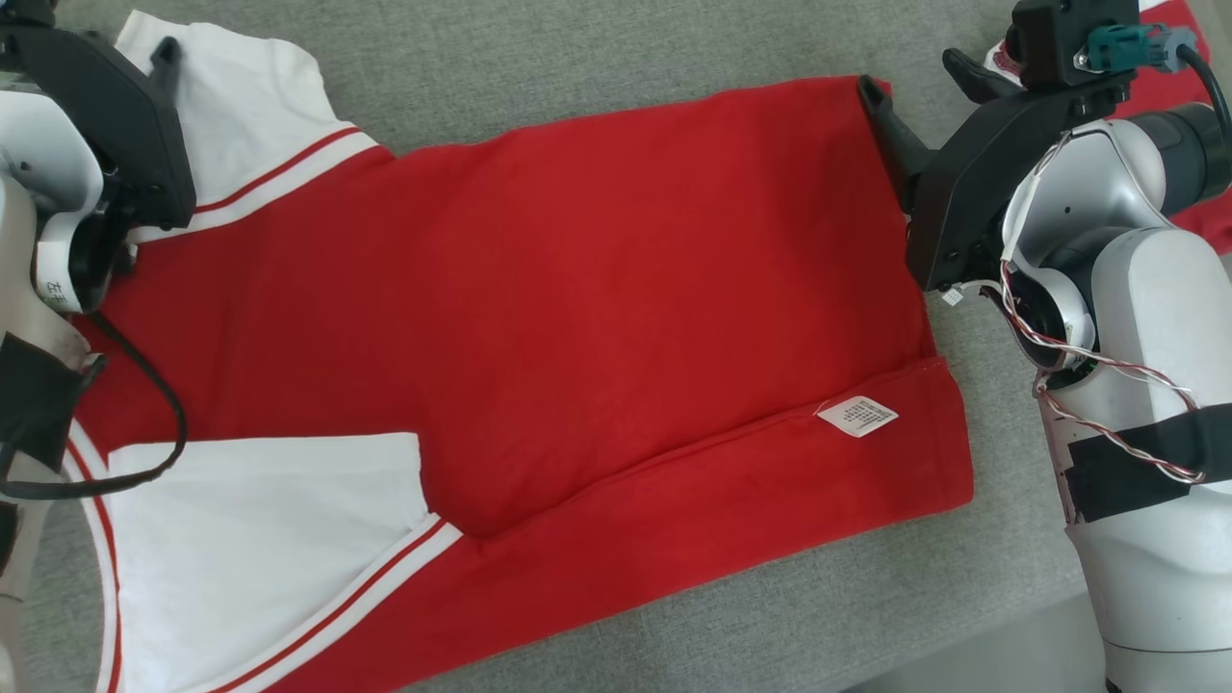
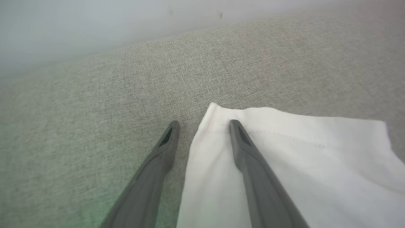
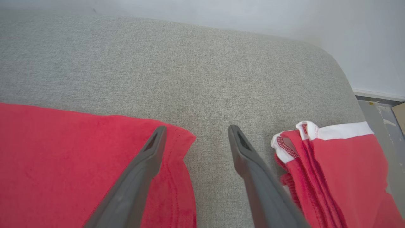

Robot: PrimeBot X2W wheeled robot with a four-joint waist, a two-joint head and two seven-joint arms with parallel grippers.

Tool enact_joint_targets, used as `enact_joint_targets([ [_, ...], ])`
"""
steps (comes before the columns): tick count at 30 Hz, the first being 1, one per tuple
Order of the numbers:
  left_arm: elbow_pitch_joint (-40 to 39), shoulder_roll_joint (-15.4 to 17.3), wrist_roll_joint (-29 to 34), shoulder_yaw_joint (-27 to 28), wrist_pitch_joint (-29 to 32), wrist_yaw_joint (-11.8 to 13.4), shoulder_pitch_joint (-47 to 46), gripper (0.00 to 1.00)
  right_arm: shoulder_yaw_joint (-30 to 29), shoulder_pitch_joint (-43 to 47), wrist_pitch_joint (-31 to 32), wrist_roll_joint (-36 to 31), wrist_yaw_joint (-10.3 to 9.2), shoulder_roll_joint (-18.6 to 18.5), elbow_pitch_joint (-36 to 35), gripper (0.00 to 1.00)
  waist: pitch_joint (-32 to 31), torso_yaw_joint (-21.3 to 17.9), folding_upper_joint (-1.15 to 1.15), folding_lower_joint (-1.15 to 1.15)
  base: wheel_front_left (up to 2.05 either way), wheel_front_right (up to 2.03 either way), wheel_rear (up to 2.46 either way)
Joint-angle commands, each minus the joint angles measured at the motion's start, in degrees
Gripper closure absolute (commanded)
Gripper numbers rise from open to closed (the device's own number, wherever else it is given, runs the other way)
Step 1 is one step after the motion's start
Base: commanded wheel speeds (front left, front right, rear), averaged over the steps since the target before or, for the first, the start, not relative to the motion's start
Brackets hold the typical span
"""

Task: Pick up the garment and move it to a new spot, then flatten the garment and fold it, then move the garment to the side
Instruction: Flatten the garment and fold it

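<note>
Lying across the frame's middle, the red shirt shows white sleeves, its lower left cut off. My left claw and right claw gape wide, empty.

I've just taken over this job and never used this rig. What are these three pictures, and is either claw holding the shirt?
The head view looks down from the robot's head at a red T-shirt with white sleeves spread on a grey fabric surface. The other two pictures come from cameras on each wrist, looking along that arm's two dark fingers. The left gripper straddles a white sleeve edge, jaws apart. The right gripper is open at the shirt's red corner, beside a second red garment. Nothing is lifted yet.
</note>
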Motion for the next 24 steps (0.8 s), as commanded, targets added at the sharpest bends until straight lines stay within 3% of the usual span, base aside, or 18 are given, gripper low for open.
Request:
enact_joint_targets([
  [1,1.5,-1.0,-0.6,-1.5,2.6,-0.7,3.6,1.00,0.3,0.0,0.3,0.5,-0.17,-0.3,-0.5,0.00,0.3,-0.4,0.00,0.01,0.00,0.00,0.00],
  [8,-1.0,0.1,-3.2,-0.4,4.5,-1.7,4.1,1.00,0.9,0.3,1.8,0.5,-0.17,-2.1,-2.8,0.00,1.0,-0.1,0.00,0.01,0.00,0.00,0.00],
  [14,-4.8,3.4,-3.5,0.2,6.0,-1.6,3.5,1.00,-0.4,1.4,6.7,-0.2,-0.16,-3.7,-5.4,0.00,1.3,1.0,0.00,0.01,0.00,0.00,0.00],
  [24,-9.6,3.0,-4.1,0.1,6.2,-0.4,3.7,1.00,0.3,-1.0,7.0,-1.8,-0.17,-3.0,-1.8,0.00,2.0,3.1,0.00,0.01,0.00,0.00,0.00],
])
